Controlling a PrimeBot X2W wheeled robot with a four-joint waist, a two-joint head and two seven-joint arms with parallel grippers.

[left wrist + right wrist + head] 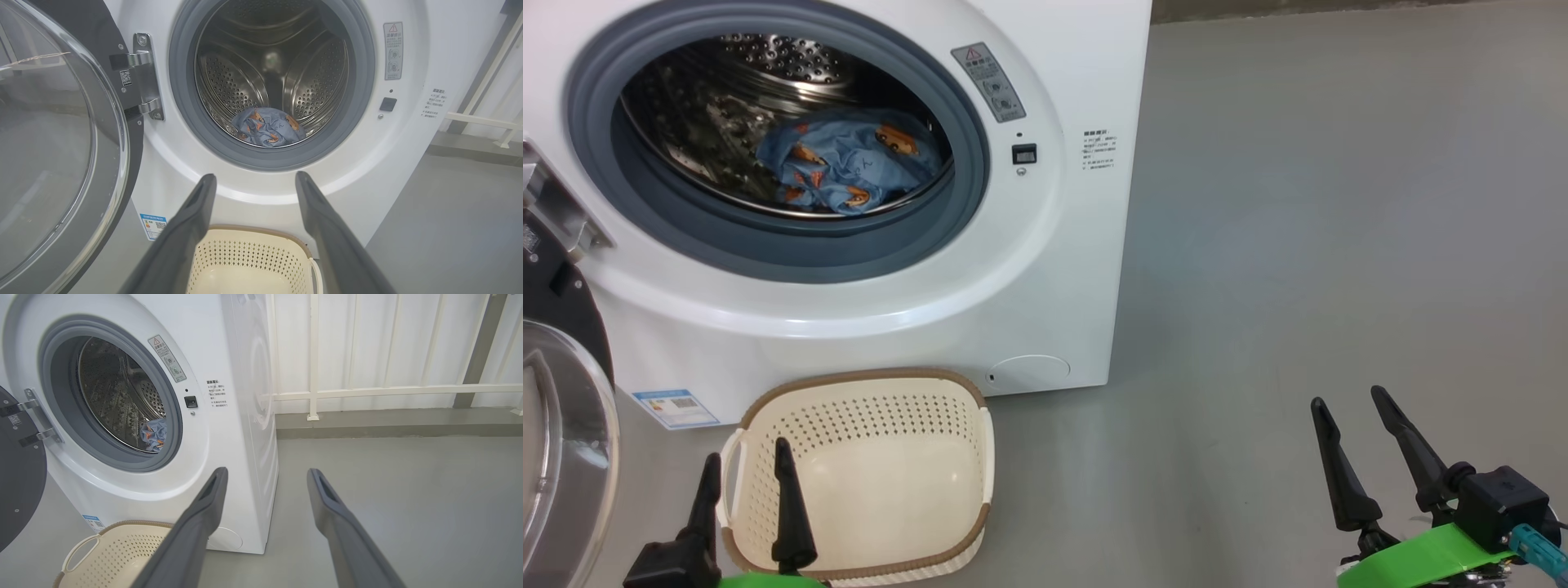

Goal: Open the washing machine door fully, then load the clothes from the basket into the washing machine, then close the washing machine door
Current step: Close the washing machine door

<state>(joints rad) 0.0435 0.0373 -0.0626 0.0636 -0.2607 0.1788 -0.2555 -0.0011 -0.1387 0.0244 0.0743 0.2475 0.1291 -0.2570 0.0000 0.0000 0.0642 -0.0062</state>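
The washing machine (1045, 269) stands with its door (560, 441) swung wide open to the left on a metal hinge (143, 77). Light-blue clothes (845, 163) with orange figures lie inside the steel drum (269, 73). On the floor in front sits the cream basket (882, 482), with nothing inside it. My left gripper (745, 467) hovers open over the basket's near left edge, holding nothing. My right gripper (1347, 400) stands open and empty over bare floor, well to the right of the machine.
Grey floor (1339, 204) spreads to the right of the machine. A white railing (392, 391) and wall run behind it. The open door's glass bowl (45, 139) bulges out at my left side, close to the left arm.
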